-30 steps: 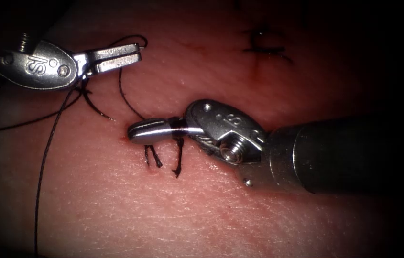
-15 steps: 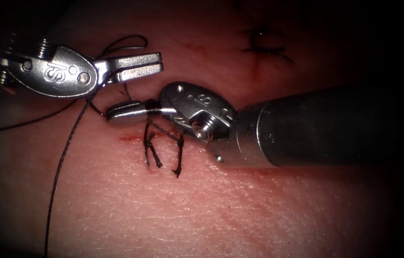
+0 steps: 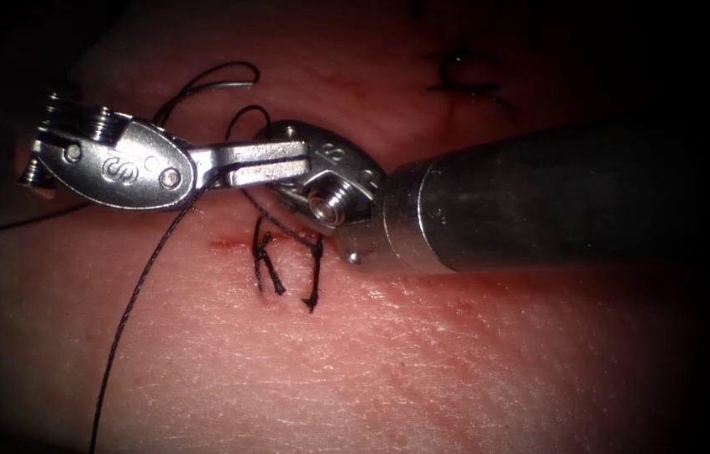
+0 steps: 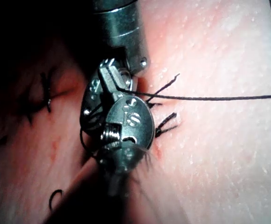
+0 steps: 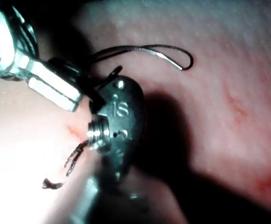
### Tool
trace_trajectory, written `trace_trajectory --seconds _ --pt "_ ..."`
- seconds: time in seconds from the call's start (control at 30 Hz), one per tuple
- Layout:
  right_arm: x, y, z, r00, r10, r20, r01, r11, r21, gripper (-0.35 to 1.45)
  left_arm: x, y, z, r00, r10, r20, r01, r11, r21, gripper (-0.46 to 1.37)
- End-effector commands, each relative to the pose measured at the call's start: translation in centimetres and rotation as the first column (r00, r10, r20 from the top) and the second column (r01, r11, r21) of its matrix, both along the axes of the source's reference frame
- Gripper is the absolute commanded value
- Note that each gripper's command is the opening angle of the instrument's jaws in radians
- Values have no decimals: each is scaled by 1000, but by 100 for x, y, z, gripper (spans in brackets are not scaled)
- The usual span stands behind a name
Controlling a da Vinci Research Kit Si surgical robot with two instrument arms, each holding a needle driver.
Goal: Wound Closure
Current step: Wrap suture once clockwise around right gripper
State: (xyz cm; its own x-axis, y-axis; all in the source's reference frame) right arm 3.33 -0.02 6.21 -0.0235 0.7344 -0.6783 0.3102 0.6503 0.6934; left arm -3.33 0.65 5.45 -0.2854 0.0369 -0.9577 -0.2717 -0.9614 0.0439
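Observation:
The left tool (image 3: pixel 283 162) reaches in from the left, jaws shut on the dark thread (image 3: pixel 132 307), which runs from under it to the lower left edge. In the left wrist view the thread (image 4: pixel 210 98) leaves that tool (image 4: pixel 108 81) taut. The right tool (image 3: pixel 329 181) comes in from the right, its tip hidden behind the left tool's jaws, with a thread loop (image 3: pixel 241 113) arching over it. The thin curved needle (image 3: pixel 224 76) lies free on the tissue beyond the tools, left of the stitch; in the right wrist view the needle (image 5: pixel 172 58) rests on the surface.
A tied stitch with two short tails (image 3: pixel 269 267) (image 3: pixel 314 282) sits just below the tools, beside a short streak of red fluid (image 3: pixel 224 245) on the cut. An older stitch (image 3: pixel 464 80) lies at the upper right. The right tool's thick shaft (image 3: pixel 556 197) covers the tissue's right side.
The left tool has moved right and down, and the right tool up and left, so their tips now overlap above the stitch. The long thread has swung right with the left tool.

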Motion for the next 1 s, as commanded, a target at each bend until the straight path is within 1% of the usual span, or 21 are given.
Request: trace_trajectory --seconds 0.03,0.07,0.27,0.53,0.63,0.73,0.8,0.83,1.0 --pt "0 2 -2 1000 0 -3 0 1000 4 -35 0 -1 1 1000 9 5 -9 1000 6 -35" --pt "-1 6 -4 1000 7 -14 -6 1000 11 -35 0 -4 2 1000 15 7 -15 1000 4 -35" --pt "-3 15 -6 999 20 -34 -20 1000 22 -35 1 -11 4 1000 18 13 -18 1000 8 -35" --pt "-9 20 -9 997 46 -69 -43 998 39 -35 3 -16 11 1000 13 9 -13 1000 12 -35" --pt "-16 23 -12 993 66 -98 -61 997 53 -35 5 -19 19 1000 11 14 -12 1000 20 -35" --pt "-28 27 -17 987 86 -133 -77 994 72 -35 6 -24 33 1000 9 16 -10 1000 23 -35" --pt "-31 29 -18 986 90 -140 -80 994 76 -35 7 -25 38 1000 7 15 -8 1000 24 -35" --pt "-36 31 -21 983 100 -154 -87 993 86 -35 8 -26 44 1000 6 14 -6 1000 25 -35" --pt "-47 32 -25 979 143 -145 -128 986 107 -35 13 -21 58 1000 -3 8 3 1000 28 -35"
